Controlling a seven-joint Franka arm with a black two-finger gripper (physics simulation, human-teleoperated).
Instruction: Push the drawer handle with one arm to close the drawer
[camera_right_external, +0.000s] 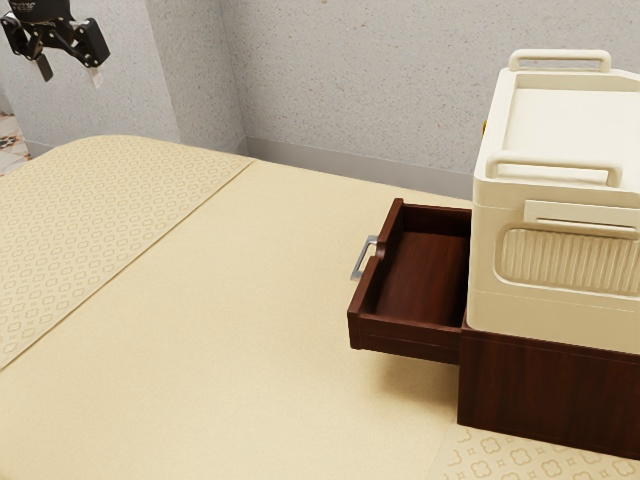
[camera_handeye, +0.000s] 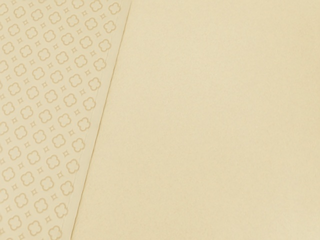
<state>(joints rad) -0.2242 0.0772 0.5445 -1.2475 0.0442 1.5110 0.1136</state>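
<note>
Well, I had my gripper (camera_right_external: 69, 73) at the upper left of the exterior view, its fingers apart with nothing between them. The drawer (camera_right_external: 408, 338) stood pulled out right of centre, its metal handle (camera_right_external: 359, 264) on the left-hand face, and the cream case (camera_right_external: 560, 311) sat on the dark cabinet (camera_right_external: 545, 388) at the right.
</note>
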